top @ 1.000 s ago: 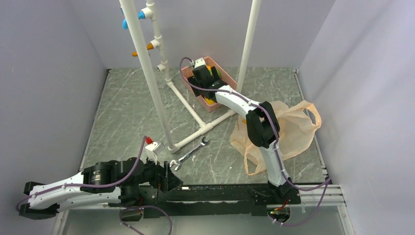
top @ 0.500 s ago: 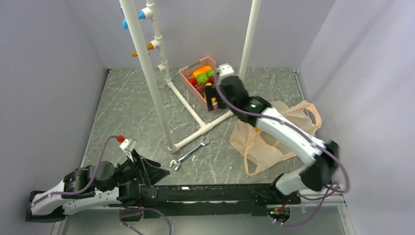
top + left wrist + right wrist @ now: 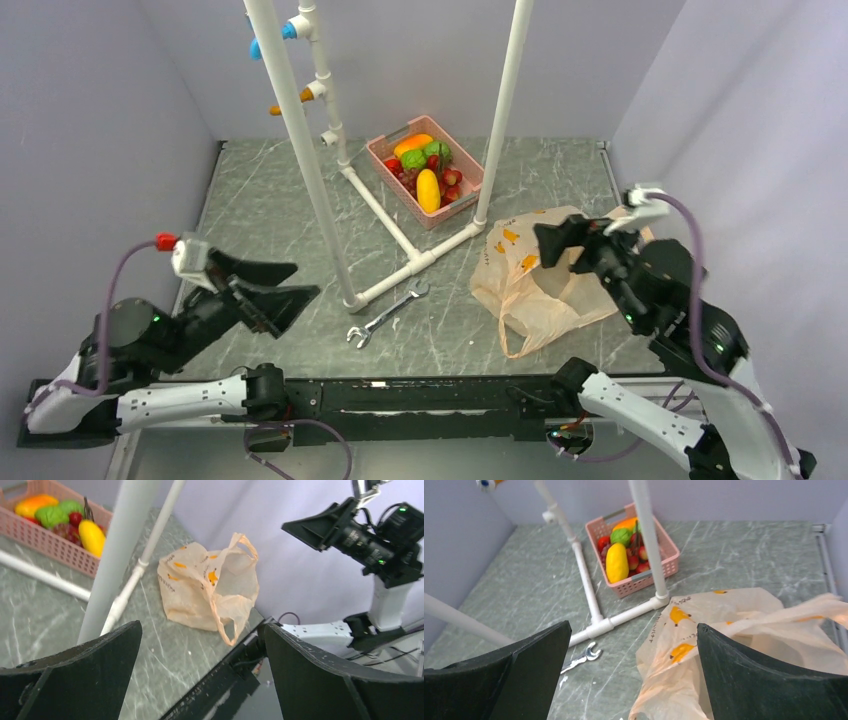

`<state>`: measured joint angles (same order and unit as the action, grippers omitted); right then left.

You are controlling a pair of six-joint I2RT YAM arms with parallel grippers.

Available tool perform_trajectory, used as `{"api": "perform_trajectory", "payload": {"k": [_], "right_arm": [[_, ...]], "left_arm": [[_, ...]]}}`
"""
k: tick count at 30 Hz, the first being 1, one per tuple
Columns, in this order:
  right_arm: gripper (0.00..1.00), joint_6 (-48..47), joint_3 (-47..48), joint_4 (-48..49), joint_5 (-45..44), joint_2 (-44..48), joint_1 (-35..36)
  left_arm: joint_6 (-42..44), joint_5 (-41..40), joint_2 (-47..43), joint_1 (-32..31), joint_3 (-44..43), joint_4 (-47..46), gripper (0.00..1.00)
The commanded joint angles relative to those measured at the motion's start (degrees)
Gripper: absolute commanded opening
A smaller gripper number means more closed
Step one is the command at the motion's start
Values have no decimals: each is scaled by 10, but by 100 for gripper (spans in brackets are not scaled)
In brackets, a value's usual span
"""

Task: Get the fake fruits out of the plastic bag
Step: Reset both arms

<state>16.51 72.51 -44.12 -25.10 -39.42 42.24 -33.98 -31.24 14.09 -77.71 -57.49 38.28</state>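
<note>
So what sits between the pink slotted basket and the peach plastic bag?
Only the white plastic pipe frame's floor bar, clearest in the right wrist view.

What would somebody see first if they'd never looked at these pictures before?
Probably the bright fake fruits, yellow, green, red and orange, piled in a pink basket at the far middle of the table. Next, the crinkly peach plastic bag lying on the right, close to the open right gripper.

you see your left arm (image 3: 180, 398) and right arm (image 3: 640, 412) in white shells over black joints, each trailing a purple cable (image 3: 118, 275), with broad matte-black fingers (image 3: 320, 675) and a red cap (image 3: 165, 241) beside the left wrist's white camera block (image 3: 190, 255).
</note>
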Motion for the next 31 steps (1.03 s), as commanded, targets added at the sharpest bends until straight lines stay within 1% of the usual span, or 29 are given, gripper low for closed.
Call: {"api": "perform_trajectory", "payload": {"k": [1, 5, 11, 24, 27, 28, 31], "right_arm": [[100, 24, 21, -56, -72, 42, 1], [100, 42, 37, -78, -91, 50, 0], [100, 37, 61, -88, -96, 50, 0], [100, 36, 95, -72, -76, 76, 0], [100, 38, 84, -63, -77, 90, 0], [100, 29, 70, -41, -65, 100, -1], [100, 51, 81, -58, -101, 103, -1]], "left_arm": [[122, 8, 141, -2, -41, -109, 99], [144, -3, 213, -3, -60, -161, 99], [152, -7, 231, -3, -39, -229, 99], [115, -38, 176, -3, -18, -186, 99], [115, -38, 173, -2, -21, -178, 99], [114, -37, 173, -3, -22, -175, 99], [114, -37, 175, -3, -26, -170, 99]]}}
